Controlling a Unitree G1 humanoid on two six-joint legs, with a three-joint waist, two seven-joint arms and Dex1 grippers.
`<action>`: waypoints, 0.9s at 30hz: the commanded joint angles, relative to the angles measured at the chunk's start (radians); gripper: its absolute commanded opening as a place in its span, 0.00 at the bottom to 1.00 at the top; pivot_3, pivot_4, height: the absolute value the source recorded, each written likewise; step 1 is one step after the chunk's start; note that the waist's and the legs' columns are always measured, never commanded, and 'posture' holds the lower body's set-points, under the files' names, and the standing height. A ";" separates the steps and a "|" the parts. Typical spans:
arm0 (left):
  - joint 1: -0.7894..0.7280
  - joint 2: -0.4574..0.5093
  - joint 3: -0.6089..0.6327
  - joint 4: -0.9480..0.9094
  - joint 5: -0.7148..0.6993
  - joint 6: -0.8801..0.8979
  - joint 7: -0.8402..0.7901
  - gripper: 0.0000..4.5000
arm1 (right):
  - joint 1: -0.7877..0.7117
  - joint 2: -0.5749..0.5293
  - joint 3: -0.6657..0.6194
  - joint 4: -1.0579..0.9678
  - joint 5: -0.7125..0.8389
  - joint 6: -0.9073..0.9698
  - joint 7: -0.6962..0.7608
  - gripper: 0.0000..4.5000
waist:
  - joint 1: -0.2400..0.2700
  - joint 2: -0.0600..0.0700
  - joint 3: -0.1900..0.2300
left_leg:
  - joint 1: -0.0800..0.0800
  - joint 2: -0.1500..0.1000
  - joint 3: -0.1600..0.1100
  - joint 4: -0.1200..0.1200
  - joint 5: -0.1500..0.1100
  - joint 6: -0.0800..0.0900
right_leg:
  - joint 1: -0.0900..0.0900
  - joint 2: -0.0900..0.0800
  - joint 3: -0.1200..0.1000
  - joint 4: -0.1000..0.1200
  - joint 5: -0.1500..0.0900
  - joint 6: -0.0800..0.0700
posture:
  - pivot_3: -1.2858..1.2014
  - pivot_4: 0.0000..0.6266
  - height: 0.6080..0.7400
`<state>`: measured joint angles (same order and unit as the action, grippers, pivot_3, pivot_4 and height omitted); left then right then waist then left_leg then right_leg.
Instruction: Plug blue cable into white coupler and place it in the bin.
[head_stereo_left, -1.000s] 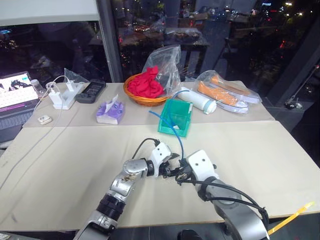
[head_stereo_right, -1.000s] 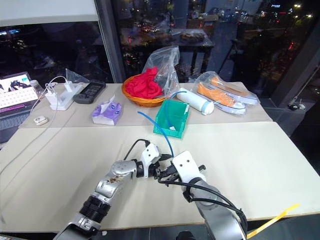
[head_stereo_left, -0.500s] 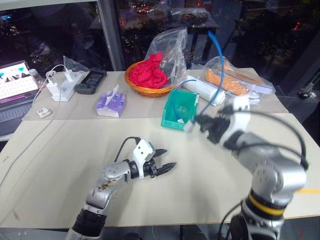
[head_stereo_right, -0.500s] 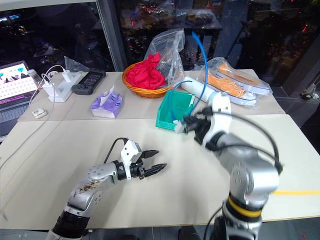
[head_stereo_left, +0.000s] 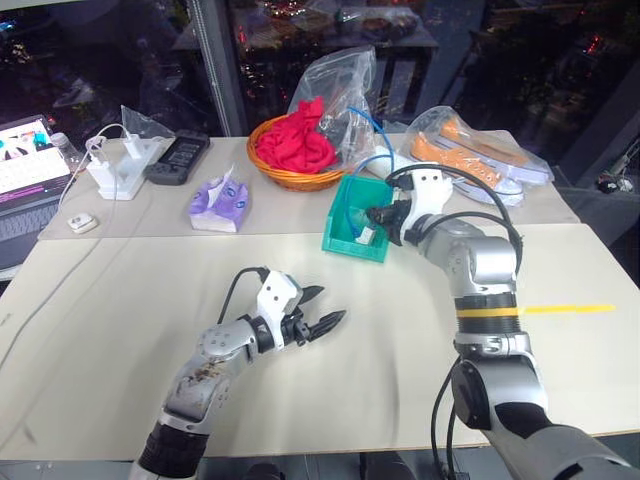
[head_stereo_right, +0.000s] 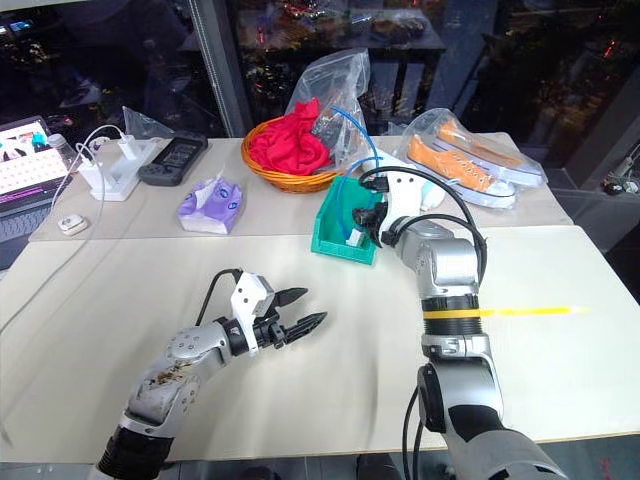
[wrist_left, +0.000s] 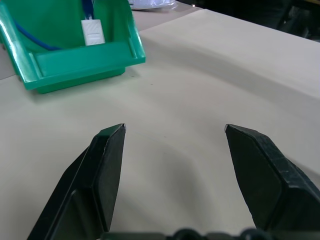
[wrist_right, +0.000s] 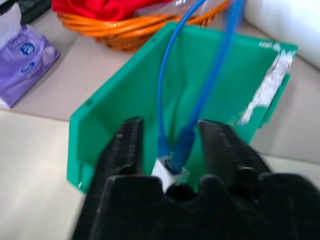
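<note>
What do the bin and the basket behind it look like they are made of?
The bin: smooth, glossy green plastic by its look, with moulded walls and a light sheen.
The basket: orange woven wicker or a plastic imitation; the ribbed weave shows along its rim, but the material itself stays uncertain.

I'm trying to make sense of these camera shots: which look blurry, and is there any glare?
Right wrist view: soft; the blue cable smears and the black fingers before the bin are fuzzy. Left wrist view: table crisp, fingers slightly soft. Eye views: sharp, evenly lit, dark windows with city lights, and glare on the plastic bags.
</note>
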<state>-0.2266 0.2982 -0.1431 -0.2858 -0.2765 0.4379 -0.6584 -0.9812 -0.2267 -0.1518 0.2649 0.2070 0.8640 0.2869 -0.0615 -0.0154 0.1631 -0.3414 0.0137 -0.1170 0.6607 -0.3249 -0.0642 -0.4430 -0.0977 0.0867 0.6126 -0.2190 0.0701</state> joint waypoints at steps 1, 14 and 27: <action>0.013 0.008 0.035 -0.078 -0.019 -0.004 0.028 0.76 | -0.004 -0.047 -0.059 -0.137 0.059 0.037 0.014 0.84 | 0.000 0.000 0.000 | 0.000 0.000 0.000 0.000 0.000 0.000 | 0.000 0.000 0.000 0.000 0.000 0.000 | 0.52 0.24 0.87; 0.096 0.015 0.203 -0.197 0.106 -0.024 0.311 0.76 | 0.492 -0.226 -0.104 -0.686 0.180 0.122 0.088 0.99 | -0.001 0.000 0.000 | -0.002 0.000 0.000 0.002 -0.001 0.002 | 0.001 -0.001 -0.002 0.000 0.001 0.001 | 0.52 0.24 0.87; 0.103 -0.142 0.442 -0.166 0.131 0.042 0.646 0.76 | 0.686 -0.046 0.020 -0.630 -0.135 -0.174 -0.277 0.99 | 0.022 -0.001 0.000 | 0.003 0.000 0.000 0.010 0.000 0.000 | 0.006 0.000 -0.001 -0.001 0.009 0.001 | 0.52 0.24 0.87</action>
<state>-0.1127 0.1590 0.2812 -0.4337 -0.1276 0.4776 -0.0271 -0.2994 -0.2662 -0.1235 -0.3657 0.1096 0.7579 0.0369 -0.0397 -0.0165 0.1631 -0.3384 0.0134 -0.1169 0.6711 -0.3248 -0.0640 -0.4366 -0.0975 0.0861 0.6115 -0.2100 0.0710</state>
